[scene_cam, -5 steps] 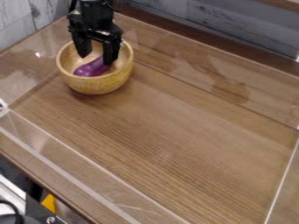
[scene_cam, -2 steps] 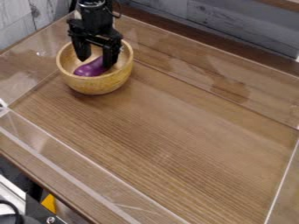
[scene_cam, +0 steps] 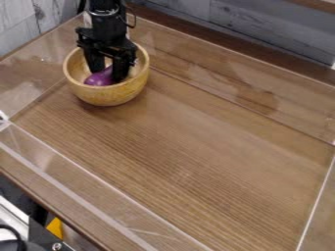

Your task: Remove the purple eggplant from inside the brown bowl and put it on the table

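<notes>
The brown bowl (scene_cam: 125,92) stands at the table's (scene_cam: 197,157) far left corner. In it lies the purple eggplant (scene_cam: 96,77), only partly showing past the black fingers. My gripper (scene_cam: 108,72) reaches straight down into the bowl, with its fingers drawn in on either side of the eggplant. The view is too small to show whether the pads press on it. The eggplant still rests on the bowl's bottom.
Clear plastic edging (scene_cam: 53,167) runs around the tabletop's sides. A grey plank wall (scene_cam: 262,25) stands behind the table. The wood surface stretches out to the right of the bowl and in front of it.
The fingers have narrowed from wide open to close around the eggplant. The gripper has sunk slightly deeper into the bowl. The eggplant and the bowl have not moved.
</notes>
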Action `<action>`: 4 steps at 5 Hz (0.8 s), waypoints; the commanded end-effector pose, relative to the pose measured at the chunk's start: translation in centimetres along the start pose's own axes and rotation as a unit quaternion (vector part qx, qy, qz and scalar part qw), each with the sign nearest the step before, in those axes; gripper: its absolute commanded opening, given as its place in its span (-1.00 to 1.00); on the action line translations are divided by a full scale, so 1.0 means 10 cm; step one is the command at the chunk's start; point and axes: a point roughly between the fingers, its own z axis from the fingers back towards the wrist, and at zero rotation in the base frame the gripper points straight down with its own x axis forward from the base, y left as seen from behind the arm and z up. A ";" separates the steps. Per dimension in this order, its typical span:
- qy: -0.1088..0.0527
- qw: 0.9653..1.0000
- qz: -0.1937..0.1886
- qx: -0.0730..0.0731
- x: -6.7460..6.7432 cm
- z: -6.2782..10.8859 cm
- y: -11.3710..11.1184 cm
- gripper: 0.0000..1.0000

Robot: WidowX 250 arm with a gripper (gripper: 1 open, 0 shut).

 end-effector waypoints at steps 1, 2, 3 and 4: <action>-0.017 1.000 0.003 0.007 0.03 0.12 0.02 -1.00; -0.017 1.000 0.005 0.003 0.02 0.14 0.01 -1.00; -0.017 1.000 0.007 -0.001 0.00 0.17 -0.01 -1.00; -0.017 1.000 0.008 -0.006 -0.01 0.20 -0.02 -1.00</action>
